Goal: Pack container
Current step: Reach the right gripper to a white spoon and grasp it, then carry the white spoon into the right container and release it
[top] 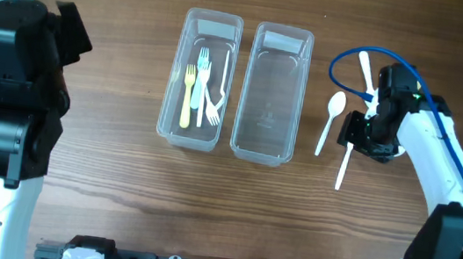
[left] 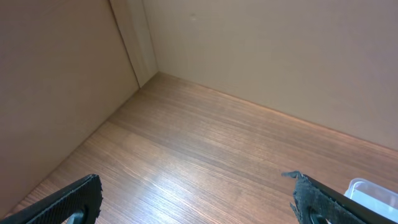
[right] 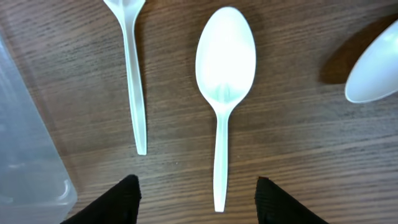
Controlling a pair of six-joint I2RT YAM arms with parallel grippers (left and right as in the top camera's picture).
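Right fingers [right: 127,198], half-open and empty astride the spoon [right: 224,62]'s handle, risked skidding it into the utensil [right: 134,93] at nine o'clock; left fingers [left: 71,200] gaped wide, empty.

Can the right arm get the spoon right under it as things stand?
Likely yes. The spoon lies flat on the bare table, its handle between the right arm's spread fingers; the neighbouring spoon lies clear of it.

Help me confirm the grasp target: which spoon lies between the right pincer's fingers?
The middle spoon, handle end between the right pincer tips; left spoon and right spoon lie to its sides.
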